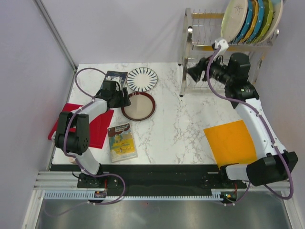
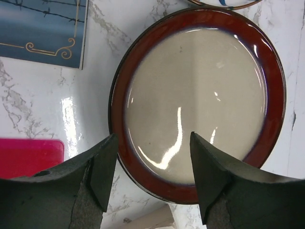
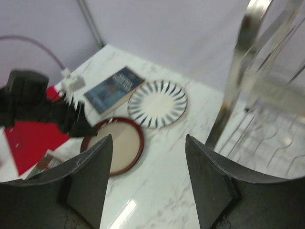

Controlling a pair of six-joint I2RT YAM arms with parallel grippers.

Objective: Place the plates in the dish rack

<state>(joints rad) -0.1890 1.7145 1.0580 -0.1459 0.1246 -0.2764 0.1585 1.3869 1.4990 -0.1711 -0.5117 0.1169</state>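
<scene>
In the dish rack [image 1: 189, 47], upright plates [image 1: 237, 20]

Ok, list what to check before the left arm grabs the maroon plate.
1. Left jaws open and empty: ok.
2. Left jaws lined up over the rim of the maroon plate: ok.
3. Left jaws low enough to catch that rim: cannot tell.
4. Gap between the maroon plate and the striped plate: cannot tell.
5. Right jaws open, empty and away from the pickup: ok.
6. Free slots on the upper shelf of the rack, left of the loaded plates: ok.
</scene>
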